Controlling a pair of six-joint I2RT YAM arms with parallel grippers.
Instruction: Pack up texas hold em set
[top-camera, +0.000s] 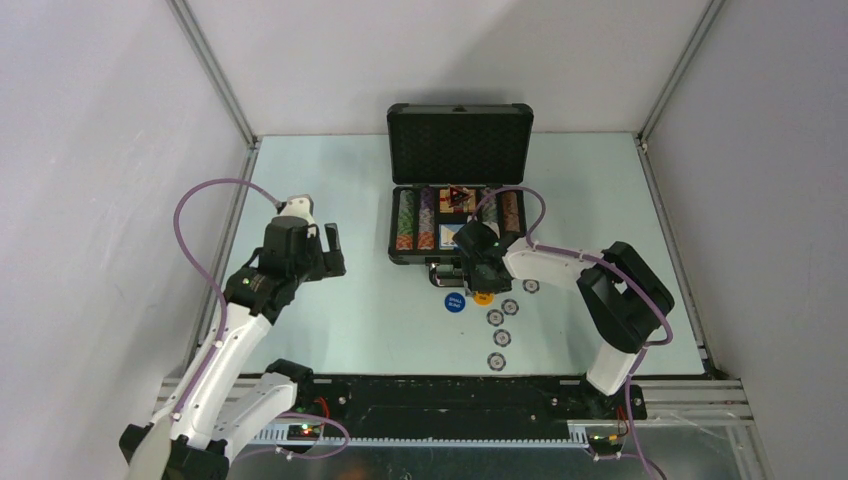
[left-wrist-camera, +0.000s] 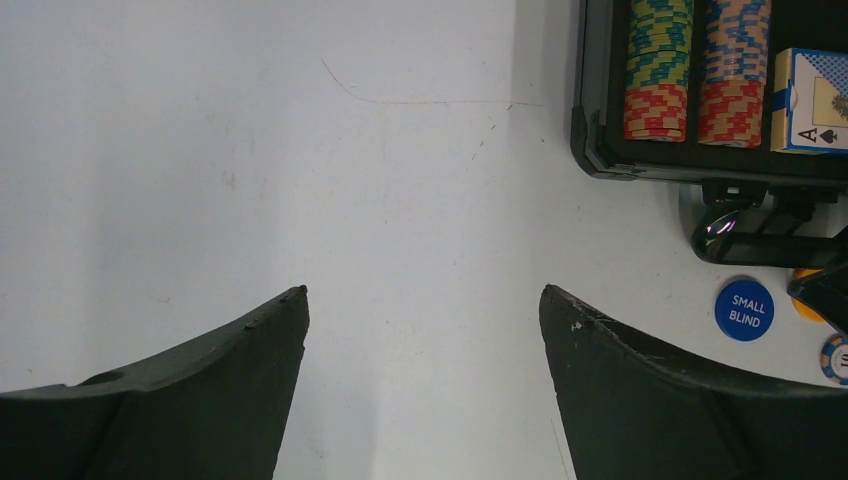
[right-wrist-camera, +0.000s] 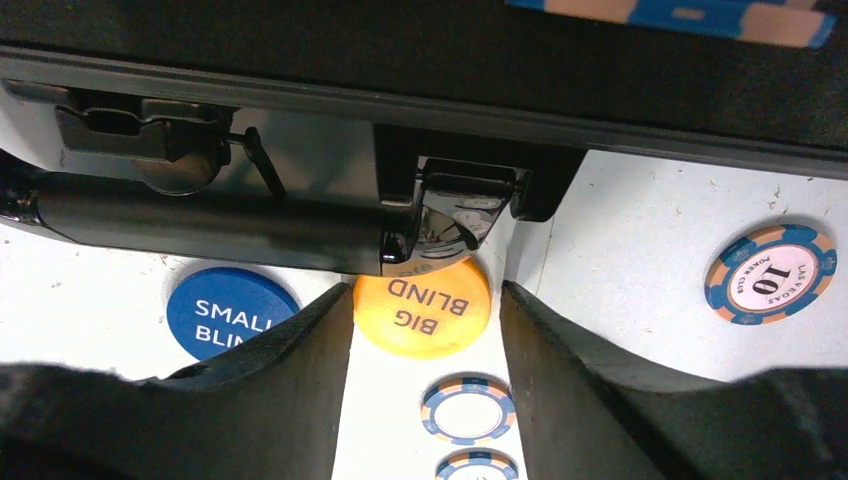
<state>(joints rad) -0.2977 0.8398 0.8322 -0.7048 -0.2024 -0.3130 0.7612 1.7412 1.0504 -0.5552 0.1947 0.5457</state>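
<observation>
The dark briefcase (top-camera: 410, 252) lies open at the table's back, lid up, with striped chip rows (left-wrist-camera: 658, 70) and a blue-edged card box (left-wrist-camera: 812, 100) inside. In front of its handle (right-wrist-camera: 200, 225) an orange "Big Blind" button (right-wrist-camera: 425, 310) lies flat, partly under the handle's end. My right gripper (right-wrist-camera: 427, 290) is low over it, open, one fingertip on each side and a thin gap on the right. The blue "Small Blind" button (right-wrist-camera: 225, 310) lies just to the left. My left gripper (left-wrist-camera: 422, 290) hangs open over bare table, left of the case.
Several loose blue-and-orange chips lie in a curved row in front of the case (top-camera: 502, 337), two of them between my right fingers (right-wrist-camera: 468, 408). A "10" chip (right-wrist-camera: 770, 273) lies to the right. The case's latch (right-wrist-camera: 140, 135) juts out above the handle.
</observation>
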